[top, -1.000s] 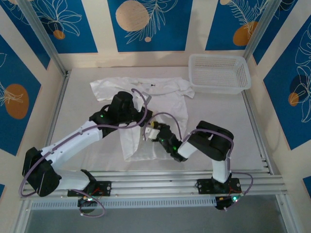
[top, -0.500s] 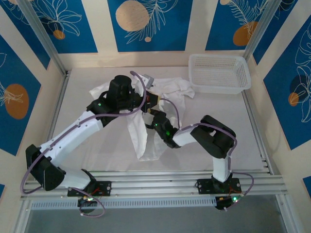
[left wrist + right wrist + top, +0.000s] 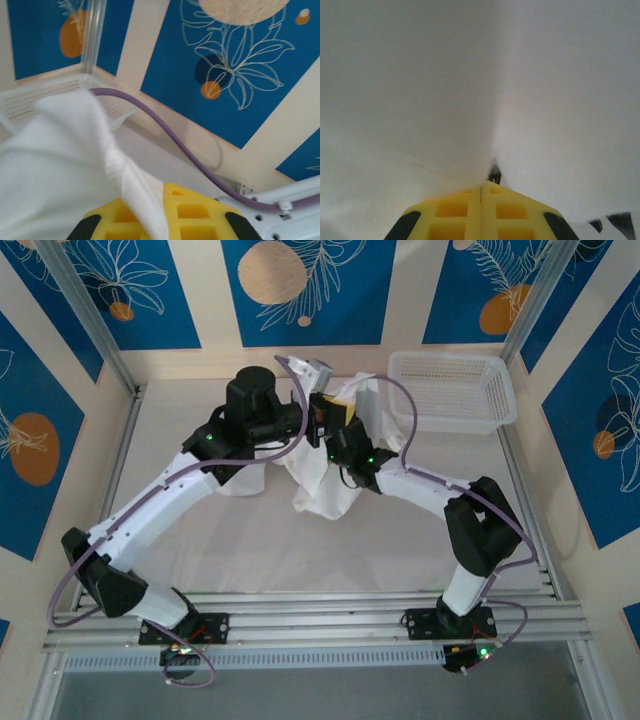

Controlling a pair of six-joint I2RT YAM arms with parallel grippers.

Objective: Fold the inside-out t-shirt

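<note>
Left gripper: clamped on a ridge of the t-shirt, which runs between its yellow pads.
Right gripper: pads pressed together, pinching the same cloth, which drapes across its whole wrist view.
Grip points: the left well above the right, raised above the bench near the middle of its far edge.
T-shirt: bunched and hanging limp from both grippers. Its lower end rests on the bench, and some cloth trails under the left arm.
Basket: at the far right corner, just beside the raised cloth. Whether they touch cannot be told.
Handling, as a judgement: thin, soft and light with no stiffness. It will sag, twist and cling to itself, and held from two points it hangs like a rope.
Where to hold: probably the shoulder seams or hem corners, well apart, where stitched edges give a firmer bite.
Progress: not yet spread flat, so folding looks unstarted.
</note>
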